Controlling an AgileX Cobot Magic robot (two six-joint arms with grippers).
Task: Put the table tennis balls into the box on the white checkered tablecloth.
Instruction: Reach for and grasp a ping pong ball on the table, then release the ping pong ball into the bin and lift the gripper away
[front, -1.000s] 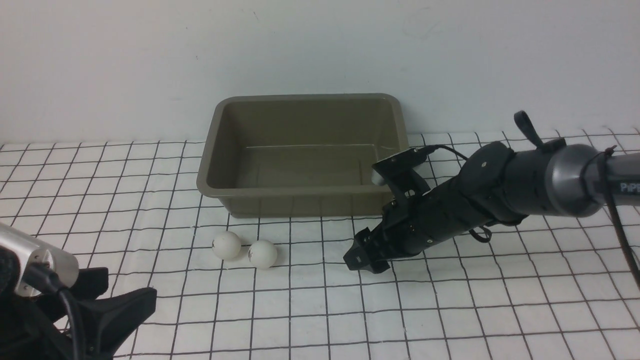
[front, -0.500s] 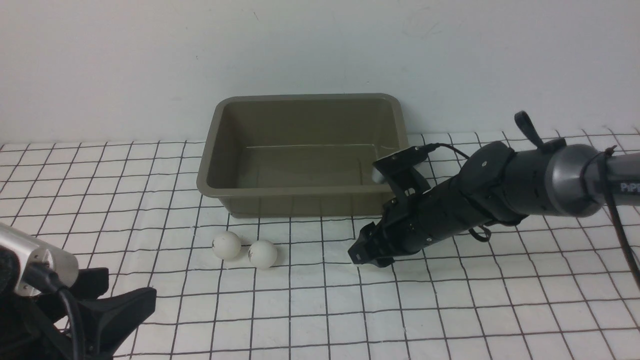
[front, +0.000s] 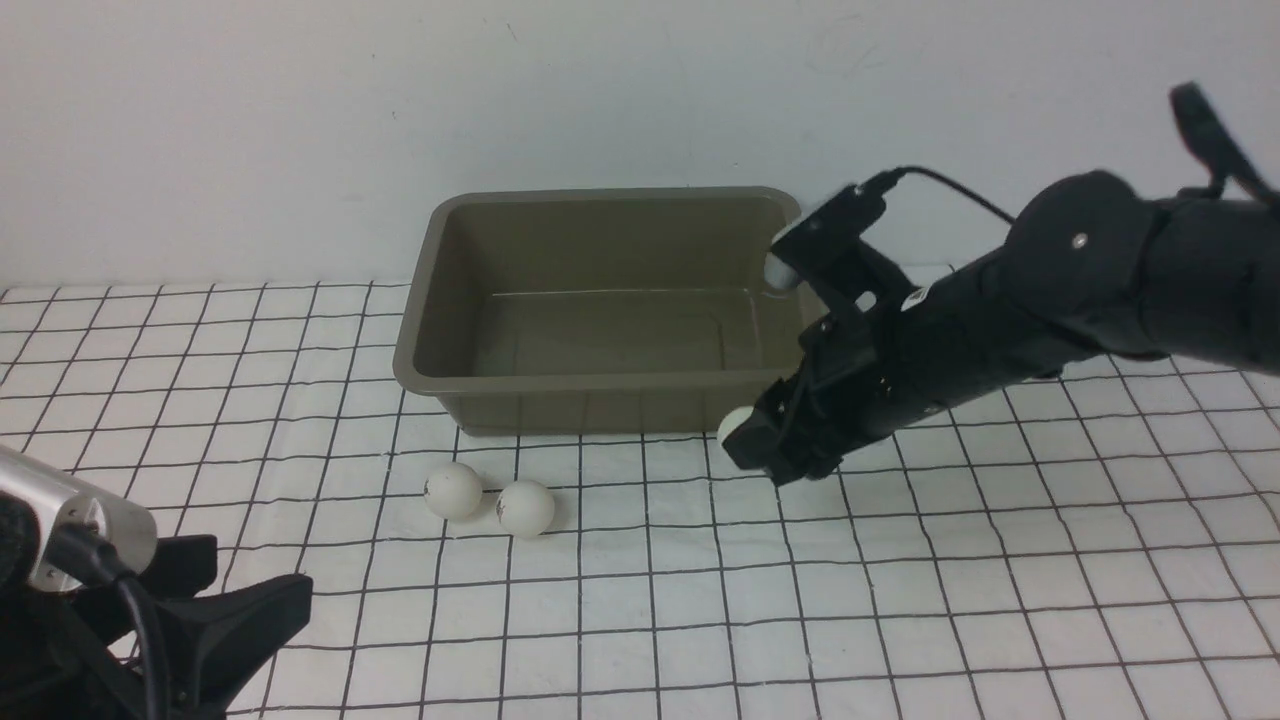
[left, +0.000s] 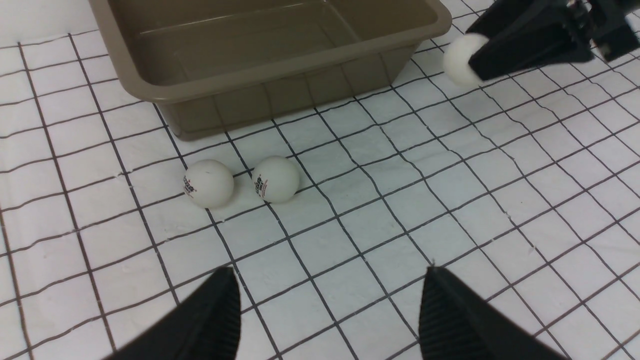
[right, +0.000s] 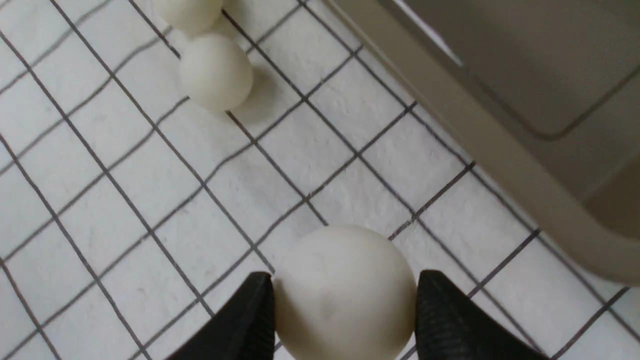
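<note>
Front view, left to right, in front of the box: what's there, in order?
left gripper (open) → left ball → middle ball → held ball → right gripper, shut on it. The two loose balls sit on the cloth; the held one is off it.

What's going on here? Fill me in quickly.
The right gripper is shut on one table tennis ball, held off the white checkered tablecloth by the box's front right corner. The other two balls lie on the cloth before the box, which is empty. The left gripper hangs open, holding nothing.
</note>
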